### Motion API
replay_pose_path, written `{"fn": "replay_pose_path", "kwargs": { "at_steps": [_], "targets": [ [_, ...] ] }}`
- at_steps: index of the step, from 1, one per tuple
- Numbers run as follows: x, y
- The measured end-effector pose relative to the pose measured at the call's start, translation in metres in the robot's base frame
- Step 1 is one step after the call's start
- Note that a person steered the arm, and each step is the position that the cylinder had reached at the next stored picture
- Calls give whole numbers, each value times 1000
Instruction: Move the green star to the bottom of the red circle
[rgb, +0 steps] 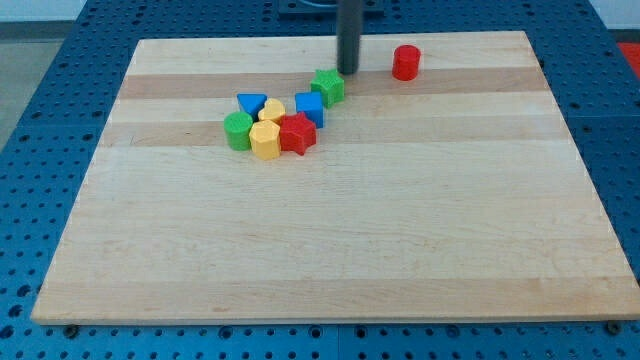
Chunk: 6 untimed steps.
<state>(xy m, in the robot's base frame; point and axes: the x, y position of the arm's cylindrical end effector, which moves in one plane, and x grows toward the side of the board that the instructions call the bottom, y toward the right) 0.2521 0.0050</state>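
Observation:
The green star (328, 86) lies near the view's top middle of the wooden board (330, 240). The red circle (405, 62), a short red cylinder, stands up and to the right of it, apart from it. My tip (347, 72) is just above and to the right of the green star, close to it or touching it, and to the left of the red circle.
A cluster lies left and below the green star: a blue block (310, 107), a blue triangle (251, 103), a yellow block (272, 109), a red star (296, 133), a yellow hexagon (265, 140) and a green circle (238, 130).

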Motion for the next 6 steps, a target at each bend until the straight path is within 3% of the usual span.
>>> {"fn": "replay_pose_path", "kwargs": {
  "at_steps": [1,2,3,5,6],
  "targets": [
    [-28,16],
    [-27,-7],
    [-7,-72],
    [86,-59],
    [87,-34]
  ]
}}
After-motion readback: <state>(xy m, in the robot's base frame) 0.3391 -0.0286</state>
